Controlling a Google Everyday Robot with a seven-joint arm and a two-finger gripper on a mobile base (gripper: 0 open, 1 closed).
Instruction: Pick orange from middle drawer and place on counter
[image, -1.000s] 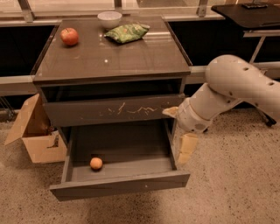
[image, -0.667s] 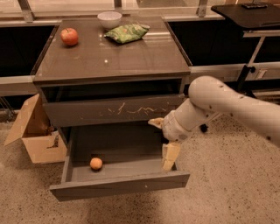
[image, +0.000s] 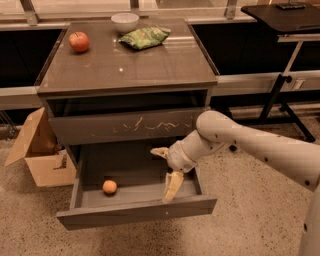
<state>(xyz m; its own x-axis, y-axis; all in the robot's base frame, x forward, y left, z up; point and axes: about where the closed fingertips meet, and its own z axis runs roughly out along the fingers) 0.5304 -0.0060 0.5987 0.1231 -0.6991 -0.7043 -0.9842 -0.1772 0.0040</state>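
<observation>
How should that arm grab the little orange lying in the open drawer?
Grip the orange across its widest middle, coming straight down from above: it is round, and the drawer front and side wall stand near it. The gripper hangs over the drawer's right half, jaws open, apart from the orange.

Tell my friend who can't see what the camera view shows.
The robot's open gripper hangs over the right side of the pulled-out middle drawer, apart from the small orange lying at its left. On the counter above sit a red apple, a white bowl and a green snack bag.
</observation>
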